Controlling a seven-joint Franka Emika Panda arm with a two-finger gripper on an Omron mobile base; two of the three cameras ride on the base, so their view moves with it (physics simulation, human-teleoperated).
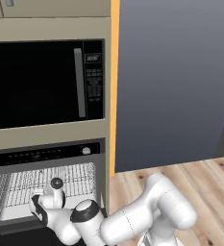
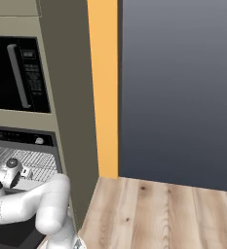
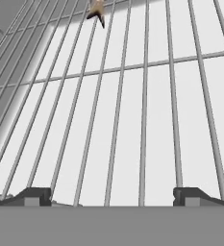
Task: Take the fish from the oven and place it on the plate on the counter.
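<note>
Grey wire rack (image 3: 132, 120) carries one fish (image 3: 97, 10); one gripper (image 3: 112, 196) hangs spread wide, empty.

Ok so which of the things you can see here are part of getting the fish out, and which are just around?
Part of the job:
- oven, door open
- wire rack
- fish, at the far end of the rack
- gripper, open, holding nothing

Just around:
- microwave
- wood floor
- grey wall

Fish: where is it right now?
In the hand view, the fish lies on the oven's wire rack at the top edge, left of centre, well beyond the open gripper.
</note>
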